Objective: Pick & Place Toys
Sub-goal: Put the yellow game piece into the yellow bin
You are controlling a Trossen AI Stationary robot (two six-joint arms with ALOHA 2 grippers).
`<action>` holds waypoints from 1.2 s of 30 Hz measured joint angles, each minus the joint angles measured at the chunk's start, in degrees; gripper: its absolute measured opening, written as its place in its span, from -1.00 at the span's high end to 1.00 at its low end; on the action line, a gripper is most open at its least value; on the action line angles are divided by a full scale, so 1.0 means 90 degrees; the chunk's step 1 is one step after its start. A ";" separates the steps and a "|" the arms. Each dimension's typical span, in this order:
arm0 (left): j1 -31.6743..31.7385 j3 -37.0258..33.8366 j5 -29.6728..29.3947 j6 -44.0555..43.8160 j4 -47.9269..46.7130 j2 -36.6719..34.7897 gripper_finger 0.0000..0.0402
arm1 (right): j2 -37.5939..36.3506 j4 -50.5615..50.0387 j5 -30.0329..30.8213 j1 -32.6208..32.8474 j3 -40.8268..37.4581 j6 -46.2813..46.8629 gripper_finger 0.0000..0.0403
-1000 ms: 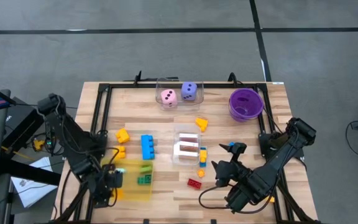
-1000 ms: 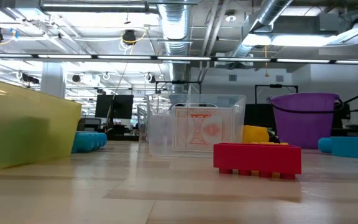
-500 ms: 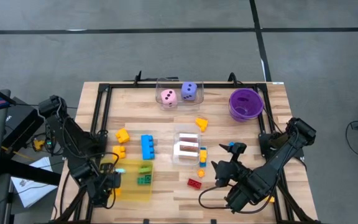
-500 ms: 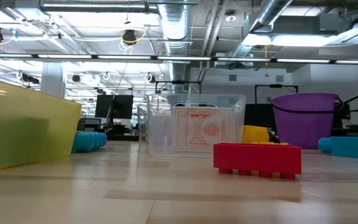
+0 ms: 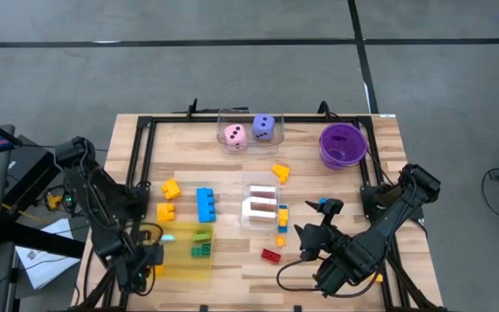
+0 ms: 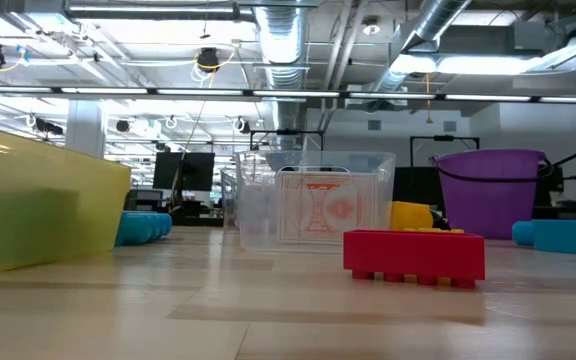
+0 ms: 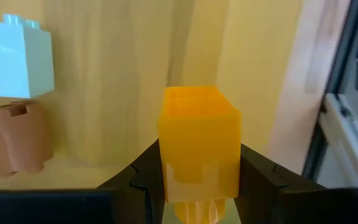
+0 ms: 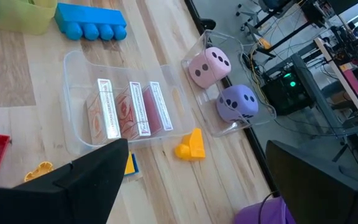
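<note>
Left hand [image 7: 201, 186]: pinching a yellow brick [image 7: 199, 143] over the yellow tray [image 5: 187, 251], at the desk [image 5: 232, 165] near left edge.
Right hand [image 5: 306, 245]: spread wide, hovering near the red brick [image 5: 271, 256].
Middle: cards [image 8: 129, 109] upright in a clear box [image 8: 79, 87]; blue brick [image 5: 205, 204] alongside.
Far: pink die [image 5: 235, 135] and purple die [image 5: 264, 126] in another clear box.

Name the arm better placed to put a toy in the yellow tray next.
Left, likely: the left gripper already grips a yellow brick over the yellow tray; the right gripper waits empty.
</note>
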 joint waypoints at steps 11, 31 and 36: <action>-0.0150 0.0000 -0.0030 -0.0015 0.0129 0.0328 0.34 | 0.0000 0.0012 0.0000 0.0000 0.0000 0.0000 -0.85; -0.0344 0.0002 -0.0153 0.0150 0.0198 0.0328 0.18 | 0.0000 0.0016 0.0000 0.0000 0.0000 -0.0002 -0.85; -0.0344 0.0002 -0.0153 0.0150 0.0192 0.0328 0.17 | 0.0000 0.0017 0.0000 0.0000 0.0000 -0.0002 -0.85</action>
